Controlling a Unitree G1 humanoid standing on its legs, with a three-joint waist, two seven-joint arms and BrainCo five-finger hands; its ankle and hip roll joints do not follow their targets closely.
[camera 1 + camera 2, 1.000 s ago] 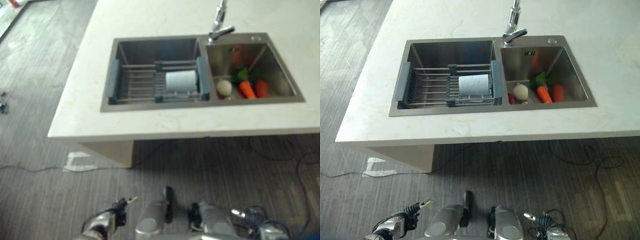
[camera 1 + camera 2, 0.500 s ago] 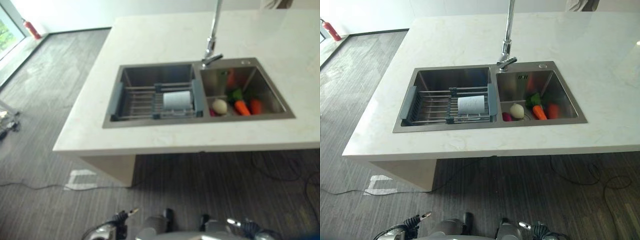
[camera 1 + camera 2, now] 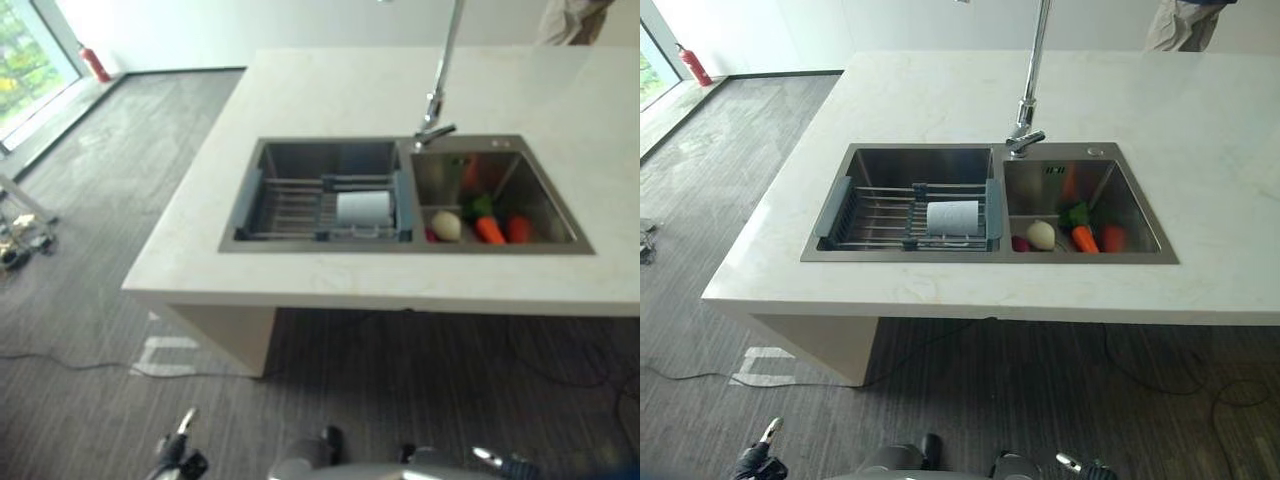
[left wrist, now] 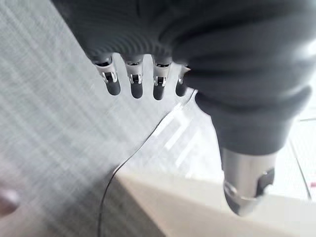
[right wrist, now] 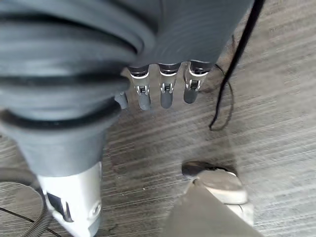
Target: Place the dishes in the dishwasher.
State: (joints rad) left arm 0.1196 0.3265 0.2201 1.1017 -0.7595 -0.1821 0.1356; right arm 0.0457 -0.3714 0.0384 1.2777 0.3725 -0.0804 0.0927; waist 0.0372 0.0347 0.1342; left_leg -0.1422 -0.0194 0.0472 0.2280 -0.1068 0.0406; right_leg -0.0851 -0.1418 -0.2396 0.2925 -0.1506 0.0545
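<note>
A white cup (image 3: pixel 363 208) lies on its side on a grey wire rack (image 3: pixel 290 205) across the left basin of a steel double sink (image 3: pixel 900 255). The sink is set in a white stone counter (image 3: pixel 330 280). My left hand (image 4: pixel 134 79) hangs low over the grey floor near the counter's corner, fingers straight and holding nothing. My right hand (image 5: pixel 165 89) hangs over the floor too, fingers relaxed and empty. Both hands are well short of the sink.
The right basin holds a carrot (image 3: pixel 489 229), a tomato (image 3: pixel 518 228), a pale onion (image 3: pixel 446 226) and some greens. A tall tap (image 3: pixel 1032 100) stands behind the sink. A person (image 3: pixel 1180 25) stands beyond the counter. Part of my own base rests on the floor near my right hand.
The camera has tilted up, so the whole picture shifted and more of the room beyond the counter shows. The cup, rack and vegetables have not moved.
</note>
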